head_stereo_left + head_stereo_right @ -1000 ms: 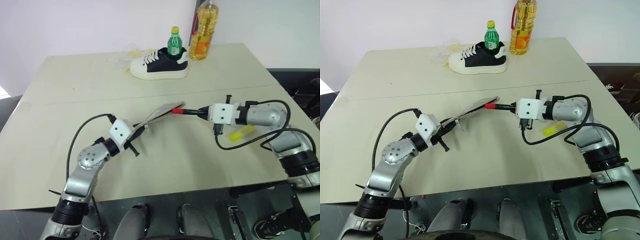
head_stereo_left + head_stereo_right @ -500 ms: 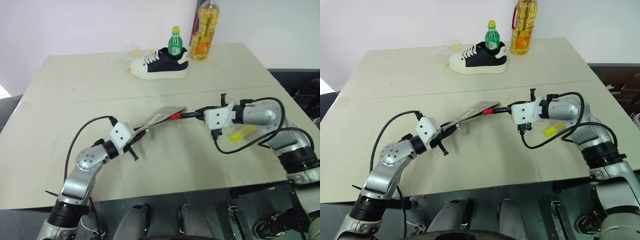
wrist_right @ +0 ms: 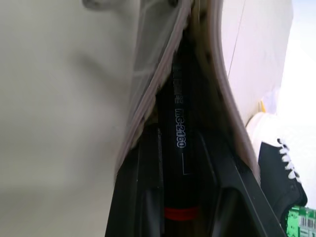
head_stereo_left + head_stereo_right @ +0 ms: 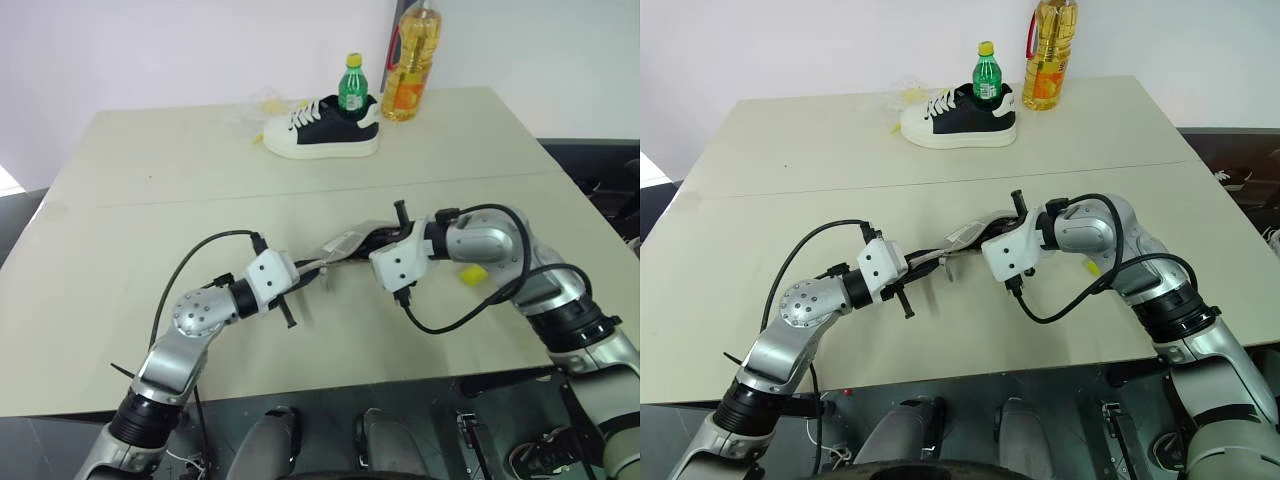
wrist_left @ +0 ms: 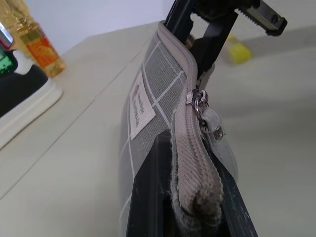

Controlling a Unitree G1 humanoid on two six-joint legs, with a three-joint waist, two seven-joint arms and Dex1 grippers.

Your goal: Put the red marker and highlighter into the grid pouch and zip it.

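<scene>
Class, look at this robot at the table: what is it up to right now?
The left gripper is shut on one end of the grid pouch, holding it up off the table. The right gripper is at the pouch's open mouth with the red marker between its fingers, mostly inside. The highlighter lies on the table behind the right arm, not yet packed.

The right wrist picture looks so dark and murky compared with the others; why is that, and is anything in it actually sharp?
In the right wrist view the camera peers into the shaded mouth of the grid pouch, so it is dim; the lettering on the red marker reads sharply, the shoe behind is soft. The left eye view is evenly lit, with soft shadows on the table.
</scene>
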